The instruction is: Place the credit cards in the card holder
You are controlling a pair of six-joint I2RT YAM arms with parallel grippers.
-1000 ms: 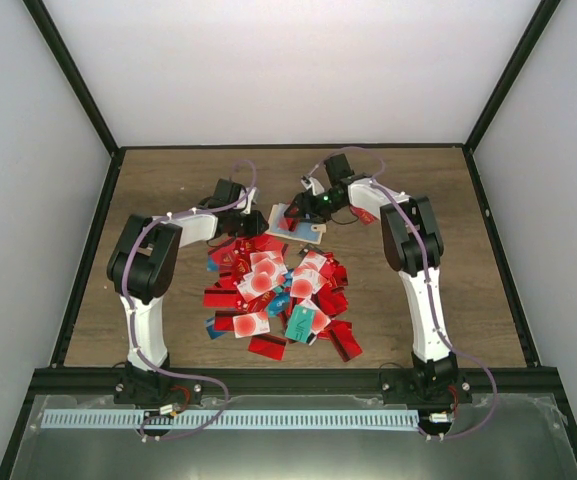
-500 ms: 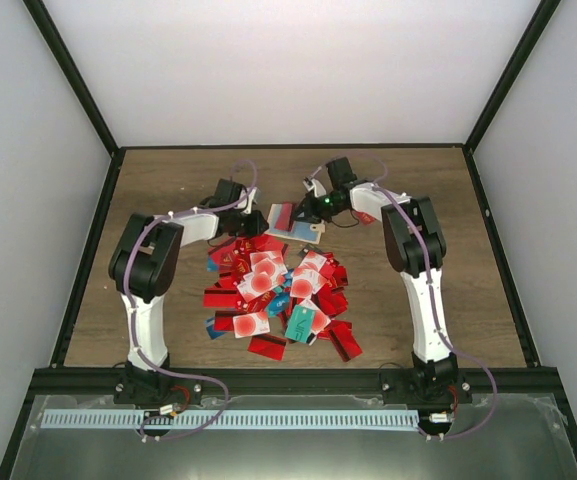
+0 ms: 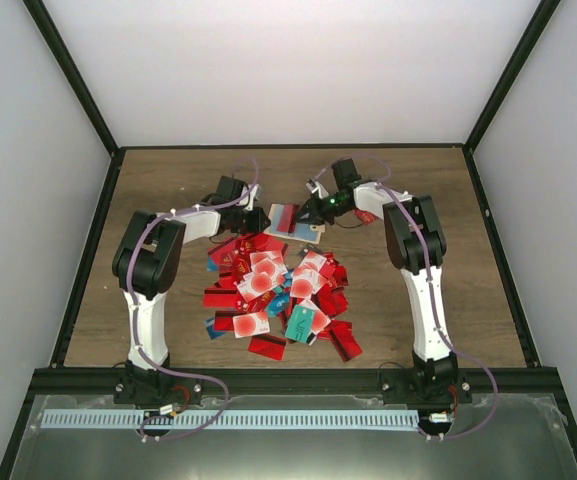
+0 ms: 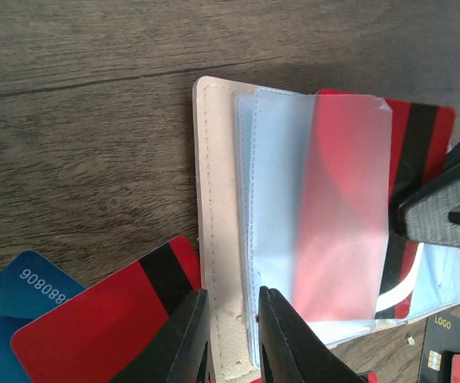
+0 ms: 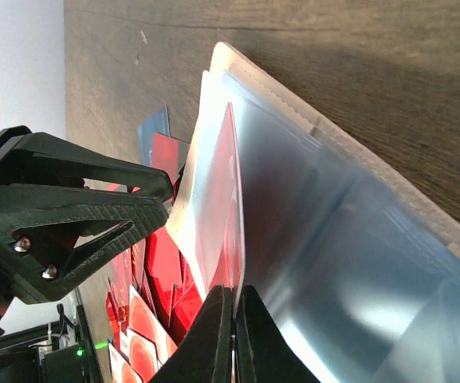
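Observation:
The beige card holder (image 3: 303, 230) lies at the far middle of the table with its clear sleeves fanned open (image 4: 277, 199). My left gripper (image 4: 233, 335) is shut on the holder's stitched beige edge (image 4: 218, 199), one finger on each side. A red credit card (image 4: 429, 136) sits partly inside a frosted sleeve. My right gripper (image 5: 231, 299) is shut on that card's edge (image 5: 228, 207) and holds it on edge between the sleeves. The right gripper's fingers (image 4: 445, 203) show beside the card. A heap of credit cards (image 3: 273, 290), mostly red, lies nearer the arm bases.
A blue card (image 4: 18, 307) and a red card with a black stripe (image 4: 110, 319) lie against the holder's near side. A black card marked LOGO (image 4: 445, 343) lies by its other corner. Black frame posts and white walls enclose the wooden table (image 3: 168, 180).
My right gripper has gone from open to shut on the red card at the holder and shifted slightly. The left gripper has kept its hold on the holder's edge.

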